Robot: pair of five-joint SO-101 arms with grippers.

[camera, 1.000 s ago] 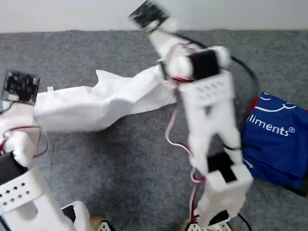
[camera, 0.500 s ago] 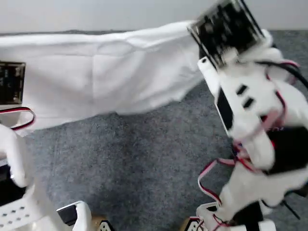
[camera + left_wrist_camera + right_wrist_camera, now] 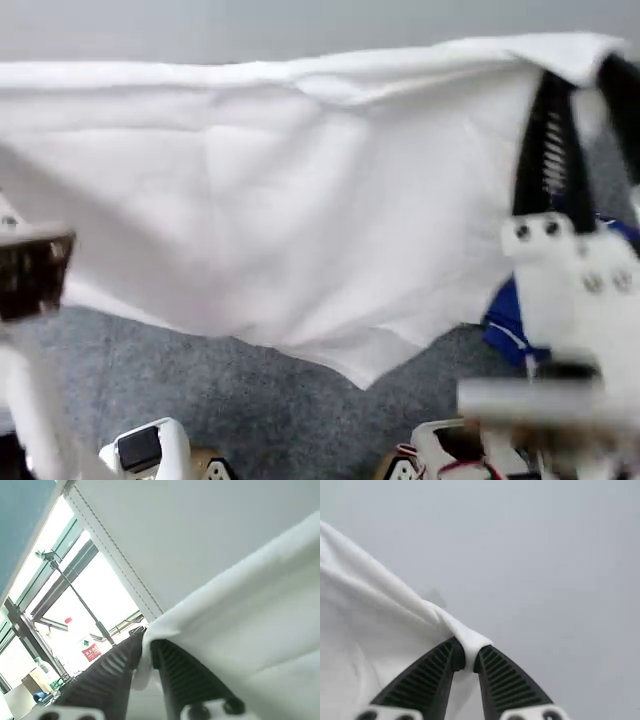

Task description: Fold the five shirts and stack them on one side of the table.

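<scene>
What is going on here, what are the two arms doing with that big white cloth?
The two arms hold a white shirt spread out between them, up above the grey table. The left pincer is shut on one edge of the shirt, and the right pincer is shut on another edge. The cloth hangs wide like a sheet and is not yet folded. A blue garment lies on the table by the right arm, mostly hidden behind it and the shirt.

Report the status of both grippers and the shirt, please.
Left gripper, right gripper shut on white shirt. Shirt spread aloft. Blue shirt at right.
</scene>
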